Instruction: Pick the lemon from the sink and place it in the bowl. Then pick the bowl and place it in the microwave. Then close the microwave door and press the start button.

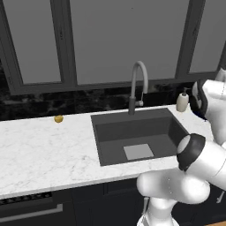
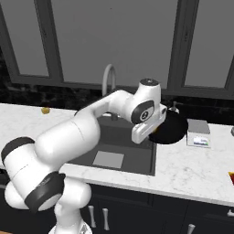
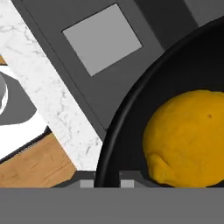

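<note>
Nearby, tool (image 3: 107, 181) clamped on bowl (image 3: 131, 113) rim, lemon (image 3: 188, 138) inside, above sink (image 1: 132, 128) edge.

The worktop (image 1: 44, 154) looks like polished white marble with grey veins. The sink (image 1: 132, 128) is matt dark grey, its tap (image 1: 137, 84) dull metal. The bowl (image 3: 131, 113) is glossy black; the lemon (image 3: 188, 138) has finely dimpled skin.

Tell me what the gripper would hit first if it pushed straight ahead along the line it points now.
Most likely the bowl: in the hand view its black rim sits right at the gripper fingertips, with the lemon inside just beside that line. Depth is hard to judge, so the rim may already be between the fingers.
</note>
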You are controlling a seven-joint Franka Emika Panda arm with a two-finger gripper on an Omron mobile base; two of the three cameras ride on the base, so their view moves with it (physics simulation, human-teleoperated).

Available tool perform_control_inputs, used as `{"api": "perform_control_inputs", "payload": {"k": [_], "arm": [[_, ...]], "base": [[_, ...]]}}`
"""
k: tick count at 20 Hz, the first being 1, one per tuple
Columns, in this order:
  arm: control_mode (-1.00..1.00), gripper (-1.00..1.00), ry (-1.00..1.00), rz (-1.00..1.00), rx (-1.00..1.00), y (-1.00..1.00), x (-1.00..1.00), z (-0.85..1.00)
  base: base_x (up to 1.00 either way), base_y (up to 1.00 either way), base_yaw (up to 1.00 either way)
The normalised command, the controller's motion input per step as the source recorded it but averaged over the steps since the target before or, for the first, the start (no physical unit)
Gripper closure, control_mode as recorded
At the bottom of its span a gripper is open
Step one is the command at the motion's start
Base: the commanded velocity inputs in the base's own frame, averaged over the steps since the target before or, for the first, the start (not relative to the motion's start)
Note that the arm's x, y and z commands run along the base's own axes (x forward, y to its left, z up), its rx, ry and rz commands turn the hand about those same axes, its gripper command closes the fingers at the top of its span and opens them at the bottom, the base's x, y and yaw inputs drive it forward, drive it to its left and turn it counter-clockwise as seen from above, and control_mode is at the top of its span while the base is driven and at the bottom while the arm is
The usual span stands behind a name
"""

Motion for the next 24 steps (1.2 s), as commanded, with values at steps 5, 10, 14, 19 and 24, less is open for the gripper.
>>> {"api": "perform_control_inputs", "payload": {"k": [5,10,14,19,24], "arm": [[-1.00,1.00,0.00,0.41,0.00,0.98,-0.19,0.38],[-1.00,1.00,0.00,0.40,0.00,0.90,-0.32,0.56],[-1.00,1.00,0.00,0.35,0.00,0.96,-0.36,0.47],[-1.00,1.00,-0.01,0.16,0.01,0.87,-0.12,0.44],[-1.00,1.00,-0.03,0.00,0.00,0.54,-0.11,0.49]], "base": [[0.00,0.00,0.00],[0.00,0.00,0.00],[0.00,0.00,0.00],[0.00,0.00,0.00],[0.00,0.00,0.00]]}}
